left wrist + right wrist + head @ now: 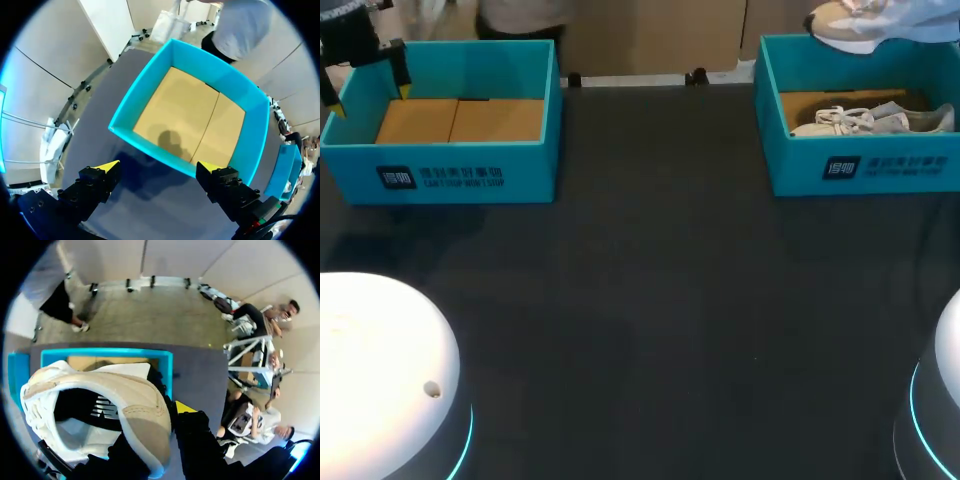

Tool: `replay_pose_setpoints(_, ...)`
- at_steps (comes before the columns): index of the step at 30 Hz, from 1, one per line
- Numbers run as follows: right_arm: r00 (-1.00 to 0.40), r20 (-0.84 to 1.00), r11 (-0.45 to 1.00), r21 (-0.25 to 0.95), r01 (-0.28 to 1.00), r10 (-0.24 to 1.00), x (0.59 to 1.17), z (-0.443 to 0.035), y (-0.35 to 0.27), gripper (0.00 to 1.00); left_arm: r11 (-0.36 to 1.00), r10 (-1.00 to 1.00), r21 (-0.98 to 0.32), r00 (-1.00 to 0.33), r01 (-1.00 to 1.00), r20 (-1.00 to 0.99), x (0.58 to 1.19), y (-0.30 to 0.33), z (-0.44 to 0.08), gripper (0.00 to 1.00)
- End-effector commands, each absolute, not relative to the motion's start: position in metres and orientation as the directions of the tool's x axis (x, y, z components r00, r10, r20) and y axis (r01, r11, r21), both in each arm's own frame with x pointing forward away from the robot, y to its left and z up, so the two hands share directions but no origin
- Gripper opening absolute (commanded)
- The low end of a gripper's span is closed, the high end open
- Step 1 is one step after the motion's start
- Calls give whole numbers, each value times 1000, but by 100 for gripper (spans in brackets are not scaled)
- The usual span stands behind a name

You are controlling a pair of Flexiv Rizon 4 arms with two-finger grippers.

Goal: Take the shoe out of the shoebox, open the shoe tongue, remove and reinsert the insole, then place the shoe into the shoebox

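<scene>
Well, the dark table [650, 300] carries two teal boxes, set well apart along its far side. The right gripper [170, 427] is clamped on a pale shoe [130, 395] and holds it in the air above the right shoebox [860, 170]. A second shoe [880, 120] lies inside that box. The left gripper [159, 167], fingers wide apart, hangs over the edge of the left shoebox [150, 95], whose brown cardboard floor [185, 115] lies bare.

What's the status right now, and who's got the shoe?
Right gripper shut on shoe, lifted above right shoebox. Left gripper open over empty left shoebox. Second shoe lies in right shoebox. Nothing seen in the way.
</scene>
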State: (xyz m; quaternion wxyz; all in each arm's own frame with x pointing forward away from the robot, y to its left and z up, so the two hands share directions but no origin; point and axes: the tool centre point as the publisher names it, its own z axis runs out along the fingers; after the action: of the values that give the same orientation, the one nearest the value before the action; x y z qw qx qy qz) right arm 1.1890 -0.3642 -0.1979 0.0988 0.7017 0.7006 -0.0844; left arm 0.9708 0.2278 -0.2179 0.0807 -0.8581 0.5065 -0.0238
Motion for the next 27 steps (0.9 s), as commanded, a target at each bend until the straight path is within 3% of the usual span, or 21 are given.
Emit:
replay_pose_setpoints(1,63,-359,-50,47,998,931,1176,-206,-356,0,-474,-873,-163,486,-865,-42,971,228,-218,100)
replay_pose_setpoints(27,144,-317,-107,130,986,937,1144,-242,-345,0,-474,-873,-163,486,-865,-42,971,228,-218,100)
